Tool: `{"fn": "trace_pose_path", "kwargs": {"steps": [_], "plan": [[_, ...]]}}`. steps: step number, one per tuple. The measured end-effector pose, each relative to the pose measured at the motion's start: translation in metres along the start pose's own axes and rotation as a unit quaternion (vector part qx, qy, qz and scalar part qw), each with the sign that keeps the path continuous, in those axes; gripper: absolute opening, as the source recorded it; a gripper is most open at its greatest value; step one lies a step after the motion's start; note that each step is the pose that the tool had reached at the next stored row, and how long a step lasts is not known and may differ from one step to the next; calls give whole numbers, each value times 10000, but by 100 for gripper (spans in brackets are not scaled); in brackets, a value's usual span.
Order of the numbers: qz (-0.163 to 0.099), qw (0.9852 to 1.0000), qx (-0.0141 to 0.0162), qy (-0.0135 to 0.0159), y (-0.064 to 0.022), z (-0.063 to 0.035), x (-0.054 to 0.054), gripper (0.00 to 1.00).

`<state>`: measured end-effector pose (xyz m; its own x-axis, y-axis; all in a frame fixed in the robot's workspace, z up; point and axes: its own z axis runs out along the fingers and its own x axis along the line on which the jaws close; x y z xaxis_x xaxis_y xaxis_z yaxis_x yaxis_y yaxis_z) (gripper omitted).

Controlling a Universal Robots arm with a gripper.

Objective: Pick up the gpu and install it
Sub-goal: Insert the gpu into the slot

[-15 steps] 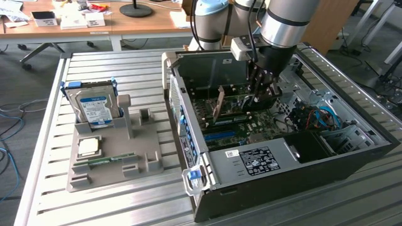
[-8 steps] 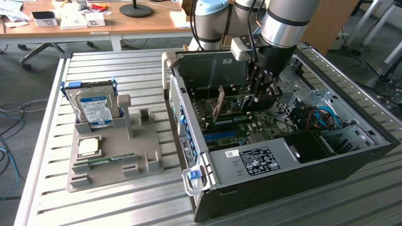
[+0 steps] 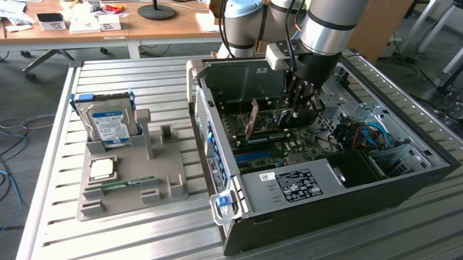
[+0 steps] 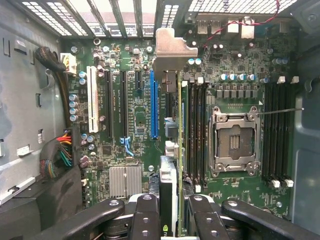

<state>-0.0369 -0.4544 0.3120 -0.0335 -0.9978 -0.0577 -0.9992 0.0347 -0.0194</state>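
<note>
In the exterior view, we are seeing the arm reaching down into the open computer case (image 3: pixel 326 200), which is lying on the slatted table (image 3: pixel 130 233). The gripper (image 3: pixel 300 111) is clamping the gpu (image 3: pixel 253 120), which is standing on edge over the motherboard inside the case. On the exterior view's left, a grey holder (image 3: pixel 155 162) is carrying a hard drive (image 3: pixel 108 125). In the wrist view, we are looking along the gpu (image 4: pixel 169 175) edge-on, with both black fingers (image 4: pixel 147 215) pressing against its two faces and its silver bracket (image 4: pixel 172 50) at the far end. The card is sitting between the blue slot (image 4: pixel 154 102) and the memory slots (image 4: pixel 195 130); it appears to be hanging above the motherboard (image 4: pixel 140 120), though we cannot confirm contact.
</note>
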Motion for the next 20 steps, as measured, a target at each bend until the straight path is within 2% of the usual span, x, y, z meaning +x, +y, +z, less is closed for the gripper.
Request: {"fn": "trace_pose_path", "kwargs": {"steps": [20], "plan": [[0,10000,0,1,1,37,2,27]]}}
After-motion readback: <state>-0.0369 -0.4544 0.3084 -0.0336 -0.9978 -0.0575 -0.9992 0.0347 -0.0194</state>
